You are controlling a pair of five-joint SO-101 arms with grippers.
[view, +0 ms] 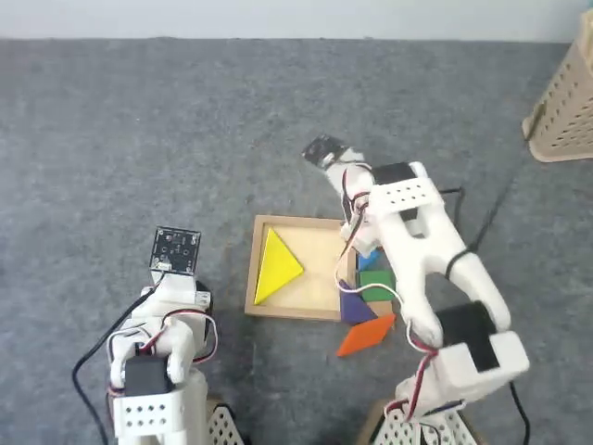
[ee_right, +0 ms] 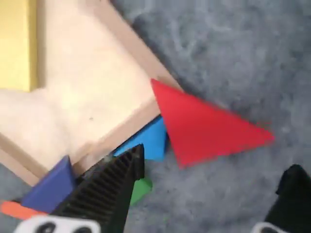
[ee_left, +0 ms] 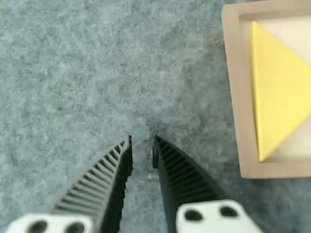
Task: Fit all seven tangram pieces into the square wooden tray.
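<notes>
The red tangram triangle (ee_right: pixel 204 126) lies on the table (view: pixel 139 120) just ahead of the right claw (ee_right: pixel 216 162), in line with the gap between its jaws, which stand wide apart and hold nothing. One corner of the triangle touches the rim at the far right corner of the square wooden tray (view: pixel 292 313). Its longest edge runs slantwise away from that corner, roughly across the claw's opening rather than along it. We judge that the jaws would have to turn, or take it across a shorter span. This arm is plainly the nearer one. The left claw (ee_left: pixel 142 141) hangs over the grey table off the tray's left edge, its jaws parted by a crack and empty.

Just nearer than the red triangle, a blue piece (ee_right: pixel 146 141) lies against the outside of the tray's right wall, touching the red one. Along that edge toward the near right corner follow a green piece (view: pixel 376 281), a purple triangle (view: pixel 352 306) and an orange parallelogram (view: pixel 366 334), none of them down in the tray. Inside, we find one piece: a large yellow triangle (view: pixel 273 267), its long side against the left wall.
</notes>
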